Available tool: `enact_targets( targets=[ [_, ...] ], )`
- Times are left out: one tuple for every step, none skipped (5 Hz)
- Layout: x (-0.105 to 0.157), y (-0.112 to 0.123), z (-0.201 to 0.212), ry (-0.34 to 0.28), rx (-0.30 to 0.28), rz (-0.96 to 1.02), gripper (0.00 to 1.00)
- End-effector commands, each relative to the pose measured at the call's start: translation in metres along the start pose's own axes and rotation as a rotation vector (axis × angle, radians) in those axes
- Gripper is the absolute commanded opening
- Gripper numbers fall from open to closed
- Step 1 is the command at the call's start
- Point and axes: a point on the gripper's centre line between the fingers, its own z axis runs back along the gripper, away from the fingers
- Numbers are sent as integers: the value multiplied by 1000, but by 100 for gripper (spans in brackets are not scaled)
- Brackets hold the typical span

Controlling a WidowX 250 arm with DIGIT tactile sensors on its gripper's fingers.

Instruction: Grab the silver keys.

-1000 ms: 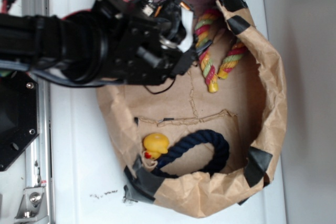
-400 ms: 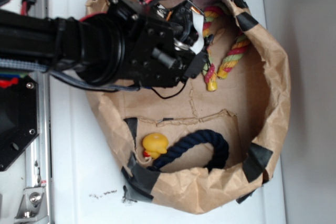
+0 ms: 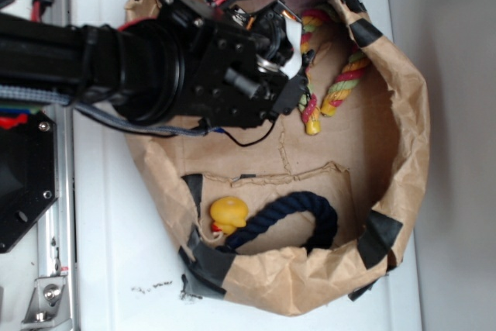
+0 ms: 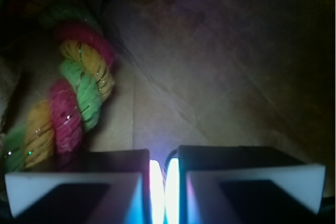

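Your gripper (image 4: 160, 182) sits nearly clenched, upper centre of the exterior frame, beside the multicoloured rope (image 4: 63, 103). The silver keys are not visible (possibly beneath it); expect light, slippery metal, so pinch the ring.

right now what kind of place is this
Probably a lab test setup, not a home: a taped brown paper bin sits on a white tabletop, holding toy props such as a multicolored rope, a navy rope and a yellow rubber duck.
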Motion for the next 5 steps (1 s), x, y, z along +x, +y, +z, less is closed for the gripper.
enact_targets(
  targets=[
    [-9,17,17,192,29,-193,0],
    [-10,9,78,338,66,-326,0],
    [5,9,131,453,-143,-366,0],
    [0,18,147,408,-322,-447,0],
    [-11,23,146,340,-382,-511,0]
  ],
)
